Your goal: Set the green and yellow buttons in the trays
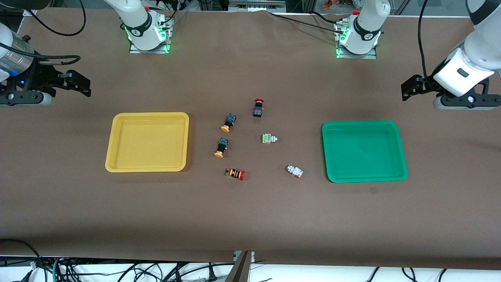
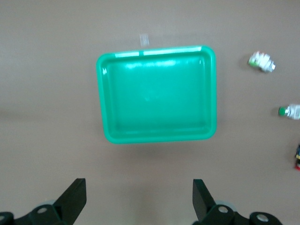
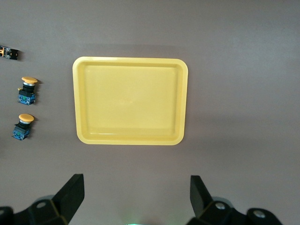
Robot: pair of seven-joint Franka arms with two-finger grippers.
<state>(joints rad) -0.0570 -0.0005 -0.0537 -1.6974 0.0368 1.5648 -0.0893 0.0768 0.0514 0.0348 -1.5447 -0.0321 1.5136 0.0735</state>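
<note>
Task status: not begun; both trays hold nothing, and all switches lie on the brown table cover between them.

The shallow yellow plastic tray (image 1: 147,142) sits toward the right arm's end of the table; the shallow green plastic tray (image 1: 364,151) sits toward the left arm's end. Two black-blue switches with round orange-yellow caps (image 1: 228,122) (image 1: 221,147) lie beside the yellow tray, one nearer the front camera than the other. The pale green-and-silver switch (image 1: 269,138) and the whitish switch with an orange-red end (image 1: 294,171) lie closer to the green tray; the whitish one is nearer the front camera.

Not for sorting: the black switch with a red mushroom cap (image 1: 258,108); the orange-black striped switch with a red cap (image 1: 235,173).

The right gripper (image 3: 136,192) hangs above the table's outer edge by the yellow tray, fingers spread wide, empty; the left gripper (image 2: 139,194) hangs likewise by the green tray, fingers spread, empty. Both arms are moving.

Next move, as judged: both arms travel inward over the trays; the whitish switch appears tilted, so wrist rotation is probably needed.
</note>
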